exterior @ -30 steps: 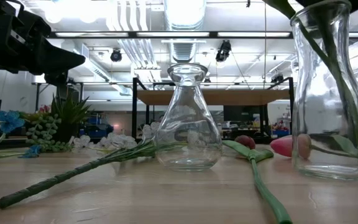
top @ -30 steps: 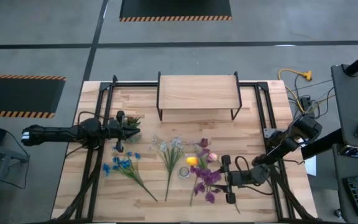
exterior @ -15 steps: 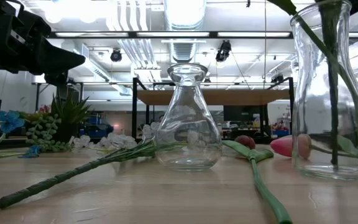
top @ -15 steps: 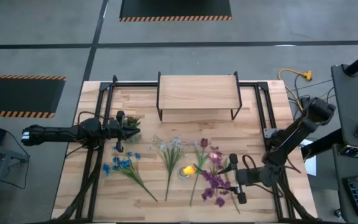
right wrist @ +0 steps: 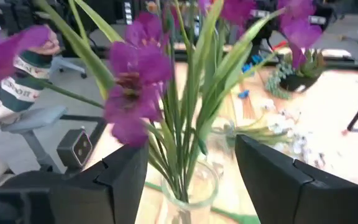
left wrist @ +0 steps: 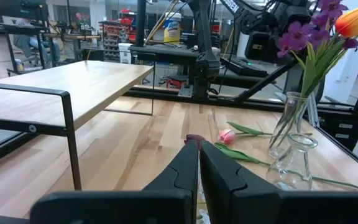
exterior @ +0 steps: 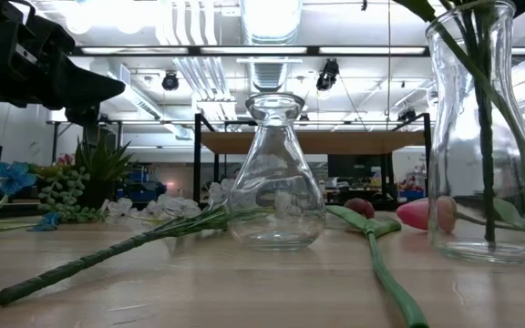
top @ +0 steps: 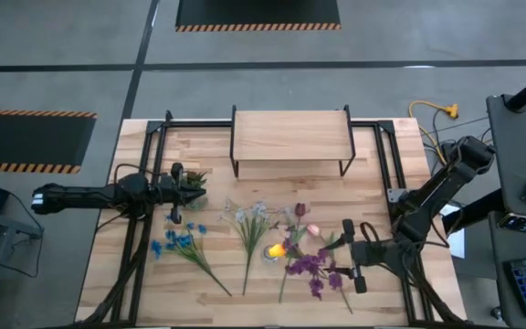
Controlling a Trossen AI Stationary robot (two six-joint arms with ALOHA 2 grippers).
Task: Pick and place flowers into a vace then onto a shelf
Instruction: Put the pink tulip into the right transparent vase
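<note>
A tall glass vase [exterior: 481, 137] holds purple flowers [top: 310, 268] and a yellow bloom [top: 275, 249], their stems standing in its mouth [right wrist: 188, 186]. My right gripper [top: 352, 258] is open just right of that bunch; its fingers [right wrist: 123, 177] stand apart on either side of the stems. Blue flowers [top: 179, 240], white-lilac flowers [top: 249, 215] and a pink tulip [top: 311, 229] lie flat on the table. A small empty flask vase [exterior: 276, 173] stands among them. The shelf [top: 290, 135] stands at the far side. My left gripper [top: 183, 192] waits shut at the left.
A small green potted plant [top: 194, 181] sits just beyond my left gripper's tips. Black frame rails [top: 153, 137] run along both sides of the slatted table. A long green stem [exterior: 108, 255] and the tulip's stalk [exterior: 386, 273] lie across the near table.
My right gripper has drawn back toward the table's right edge, away from the tall vase. The purple flowers have settled into the vase: a stem that leaned inside the glass now stands nearly upright. The yellow bloom has swung toward the near edge.
</note>
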